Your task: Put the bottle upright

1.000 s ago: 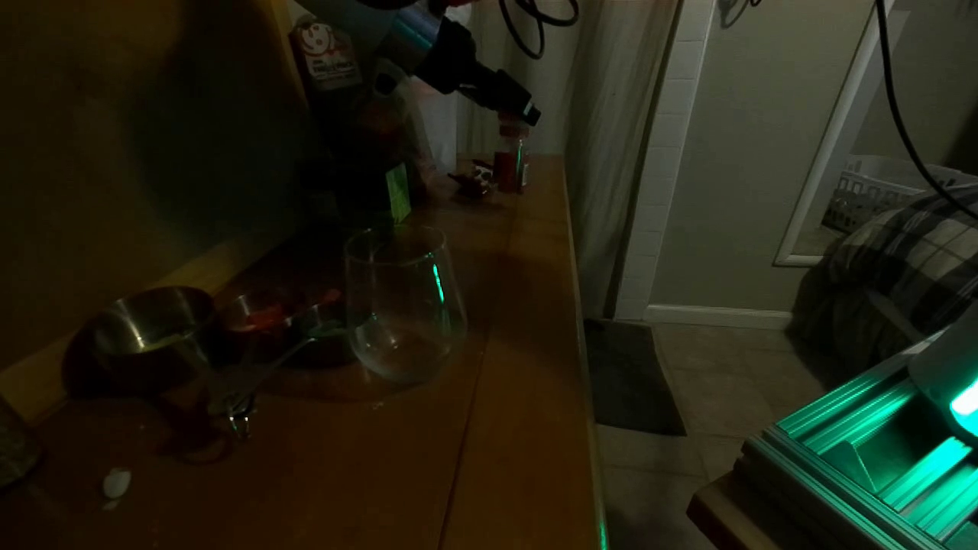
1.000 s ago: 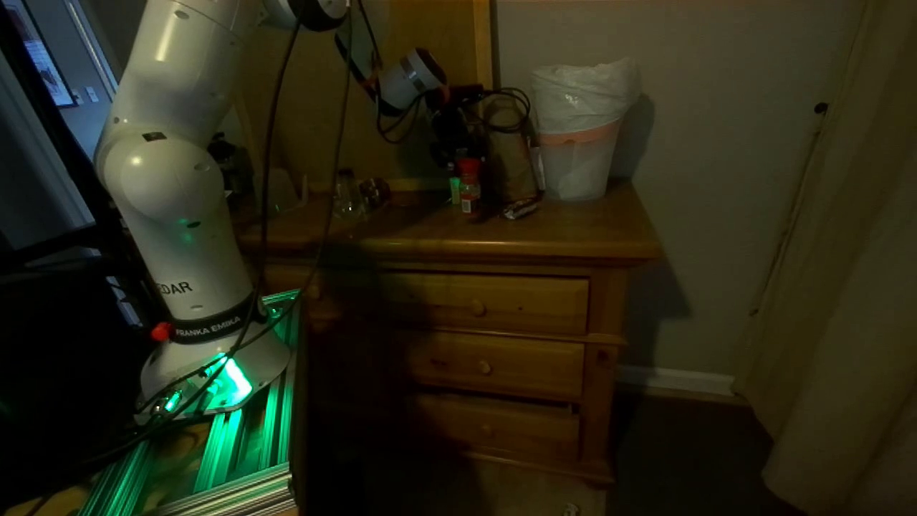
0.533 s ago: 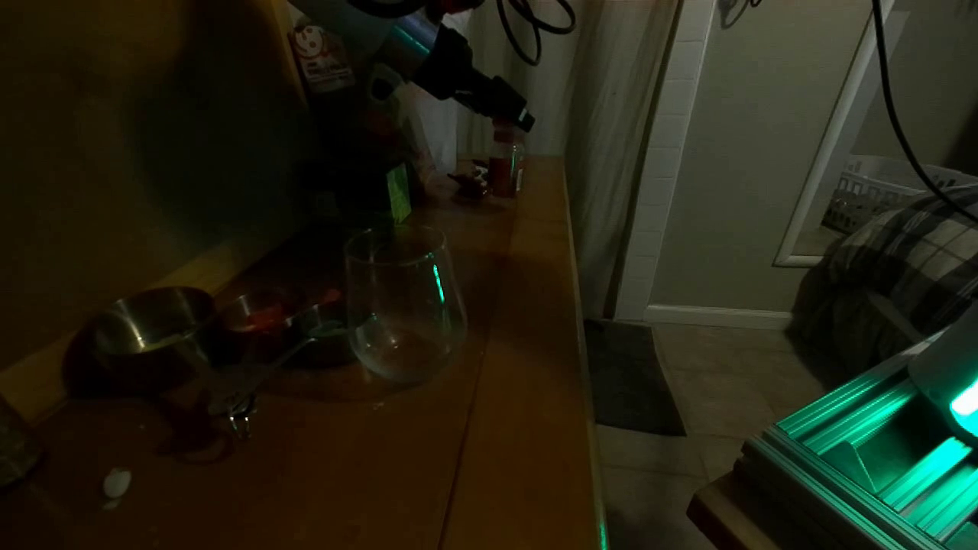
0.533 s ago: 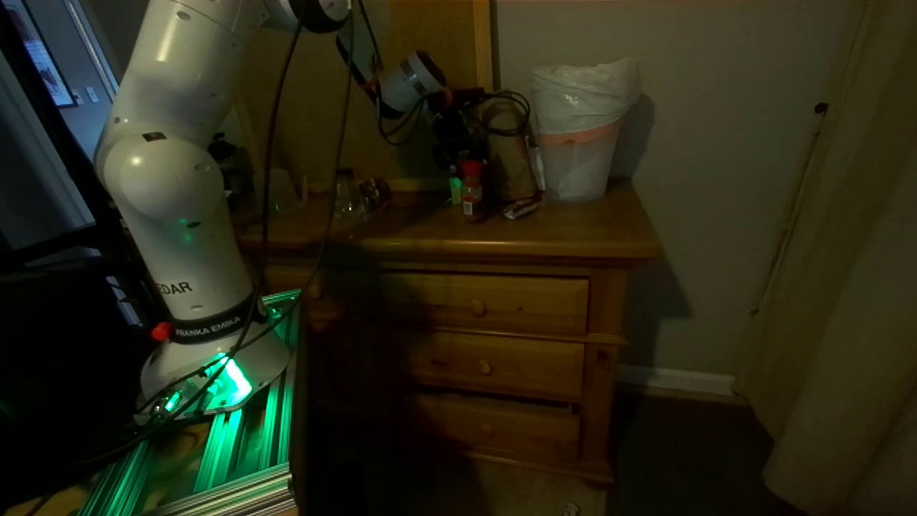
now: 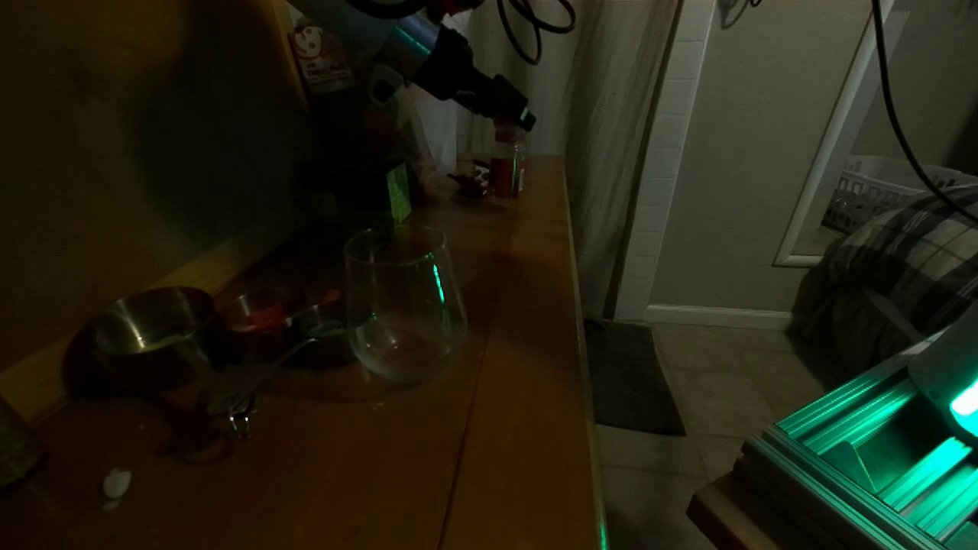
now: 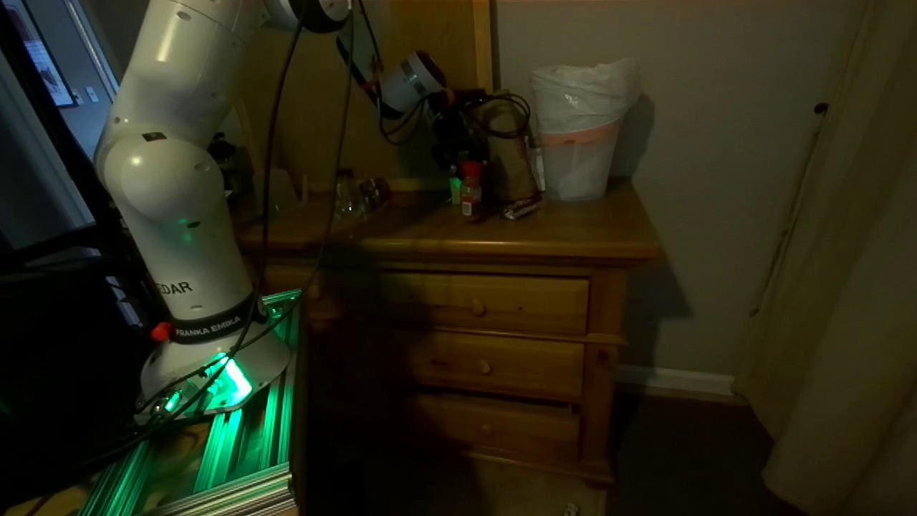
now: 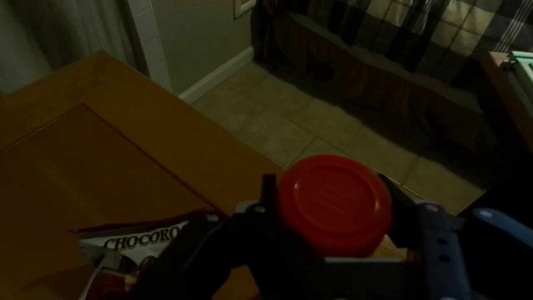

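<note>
- Bottle (image 6: 470, 193) upright, and beneath it the biggest thing in play: the wooden dresser (image 6: 584, 226), drawers (image 6: 530, 301) facing us in an exterior view. The bottle's base is down at the dresser top; too dark to tell whether all its weight rests there.
- Next in size, the white robot arm (image 6: 165, 165)! It stands on a green-lit metal frame (image 6: 236, 489), bent high above the dresser, far end angled down at the bottle.
- Over to the bin (image 6: 569, 168), white liner (image 6: 584, 86) puffed up above its wall, standing on the same dresser top, apart from the bottle.
- Gripper (image 7: 331, 191) now, and what a tidy hold: it is pinching the bottle at the very top, fingers (image 7: 270, 187) pressed to either side in the wrist view.
- Clear glass vessel (image 5: 405, 321), upright, well apart from the bottle, a green glint running down its side in an exterior view.
- Metal cups (image 5: 172, 309) just beside that glass, a bright ring (image 5: 241, 424) at their near side, finer detail lost in the gloom.
- Snack packet (image 7: 129, 246), crumpled, lying just beside the bottle; "CHOCORO" reads loud and clear in the wrist view before the gripper cuts off the rest.
- Red cap (image 7: 335, 204), round and glossy, right between the fingers, its face turned to the wrist lens.
- Tiniest of the lot: a small white piece (image 5: 117, 483) lying on the dresser, near the cups; what it is, I cannot tell.
</note>
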Robot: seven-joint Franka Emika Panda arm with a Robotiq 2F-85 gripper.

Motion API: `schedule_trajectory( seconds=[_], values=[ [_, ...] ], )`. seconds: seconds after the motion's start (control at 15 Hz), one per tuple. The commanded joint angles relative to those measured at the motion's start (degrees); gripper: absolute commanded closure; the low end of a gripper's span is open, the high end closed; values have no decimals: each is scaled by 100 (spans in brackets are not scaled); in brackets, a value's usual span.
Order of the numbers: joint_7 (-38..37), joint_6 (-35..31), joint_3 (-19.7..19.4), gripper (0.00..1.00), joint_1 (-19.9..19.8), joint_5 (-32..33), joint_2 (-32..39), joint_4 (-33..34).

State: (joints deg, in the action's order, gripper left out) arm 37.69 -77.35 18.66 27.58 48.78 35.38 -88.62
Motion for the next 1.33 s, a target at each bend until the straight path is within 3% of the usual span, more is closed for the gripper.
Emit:
schedule_trajectory(
  seconds=[0.0, 0.13, 0.2, 0.27, 0.4, 0.87, 1.0, 1.27],
  values=[
    [107, 138, 50, 67, -26, -43, 19, 24],
    [130, 188, 62, 67, -33, -101, 27, 39],
    [128, 196, 66, 17, -35, -116, 29, 42],
    [134, 206, 64, 16, -29, -101, 29, 43],
    [138, 201, 71, 4, -39, -117, 30, 41],
    [116, 194, 100, 0, -82, -268, 5, 69],
    [115, 651, 58, 0, -89, -434, -150, 22],
    [295, 535, 149, 0, -316, -633, -593, -136]
  ],
)
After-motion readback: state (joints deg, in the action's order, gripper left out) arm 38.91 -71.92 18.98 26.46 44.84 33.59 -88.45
